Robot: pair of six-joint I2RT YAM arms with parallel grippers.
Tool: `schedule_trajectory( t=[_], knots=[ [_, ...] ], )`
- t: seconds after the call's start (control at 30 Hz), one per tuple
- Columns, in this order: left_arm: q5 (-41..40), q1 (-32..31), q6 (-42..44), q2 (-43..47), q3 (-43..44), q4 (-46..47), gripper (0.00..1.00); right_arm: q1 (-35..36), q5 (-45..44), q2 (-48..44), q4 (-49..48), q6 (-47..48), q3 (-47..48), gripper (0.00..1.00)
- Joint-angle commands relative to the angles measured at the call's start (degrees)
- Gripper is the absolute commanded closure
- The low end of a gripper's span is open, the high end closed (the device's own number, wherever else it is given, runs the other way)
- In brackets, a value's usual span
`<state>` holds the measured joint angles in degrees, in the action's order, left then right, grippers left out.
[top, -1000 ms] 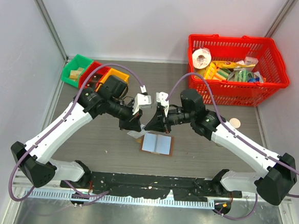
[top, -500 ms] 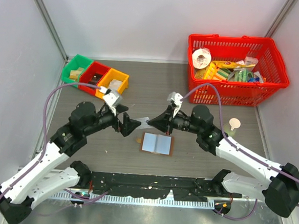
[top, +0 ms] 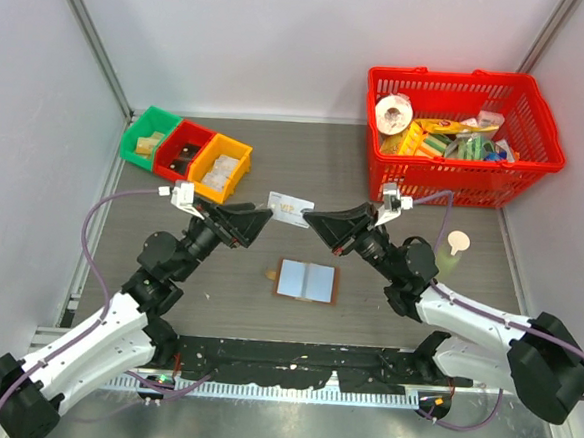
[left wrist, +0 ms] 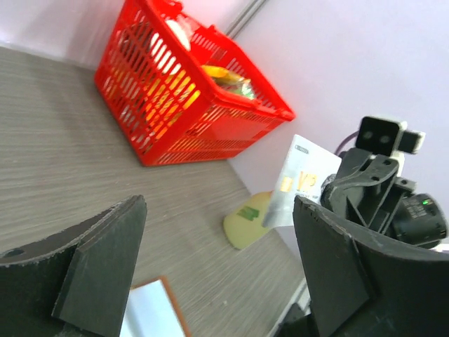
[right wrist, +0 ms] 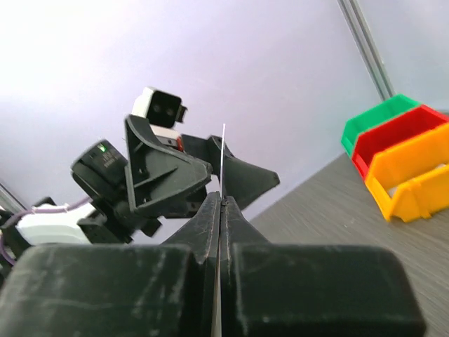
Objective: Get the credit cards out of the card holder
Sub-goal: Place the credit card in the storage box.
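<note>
The card holder [top: 307,280] lies open and flat on the table, with pale blue panels inside a brown border; its corner shows in the left wrist view [left wrist: 151,312]. One credit card [top: 290,210] hangs in the air above and behind it, pinched at its right end by my right gripper [top: 311,219], which is shut on it. The right wrist view shows that card edge-on [right wrist: 223,158] sticking up from the closed right gripper [right wrist: 222,201]. My left gripper [top: 263,219] is open just left of the card and not touching it. In the left wrist view the card [left wrist: 302,179] stands beyond the open left gripper [left wrist: 219,203].
A red basket [top: 445,175] full of items stands at the back right. Green, red and yellow bins [top: 184,152] sit at the back left. A pale yellow-green item [top: 454,247] lies right of my right arm. A small brown scrap [top: 271,274] lies beside the holder.
My left gripper opened and let go of the card. Both arms rose and drew back from the holder, and the right gripper carried the card up.
</note>
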<state>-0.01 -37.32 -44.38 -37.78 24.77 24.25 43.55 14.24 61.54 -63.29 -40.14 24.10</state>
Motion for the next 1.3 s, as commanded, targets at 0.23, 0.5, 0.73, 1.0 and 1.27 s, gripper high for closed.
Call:
schedule_trajectory(
  t=[0.23,0.5,0.73,1.0,1.27],
  knots=[
    [6.95,0.32,-7.12,-5.37,-0.7,21.19,0.32,0.31,-2.11,6.93,-19.68,-10.57,-1.16,0.99],
    [8.98,0.32,-8.26,-7.83,-0.25,20.93,0.53,0.31,-2.55,7.72,-20.38,-10.75,-1.33,0.99],
    [7.22,0.32,-10.46,-8.45,-1.92,20.22,0.54,0.31,-2.73,8.51,-21.79,-11.28,-1.42,0.99],
    [6.43,0.32,-8.62,-7.13,-1.57,18.21,1.0,0.31,-2.73,8.77,-20.48,-10.84,-1.6,0.98],
    [9.75,5.05,2.17,-6.87,5.79,3.29,1.0,-1.1,-3.26,4.05,-12.15,-7.33,-3.44,0.4]
  ],
)
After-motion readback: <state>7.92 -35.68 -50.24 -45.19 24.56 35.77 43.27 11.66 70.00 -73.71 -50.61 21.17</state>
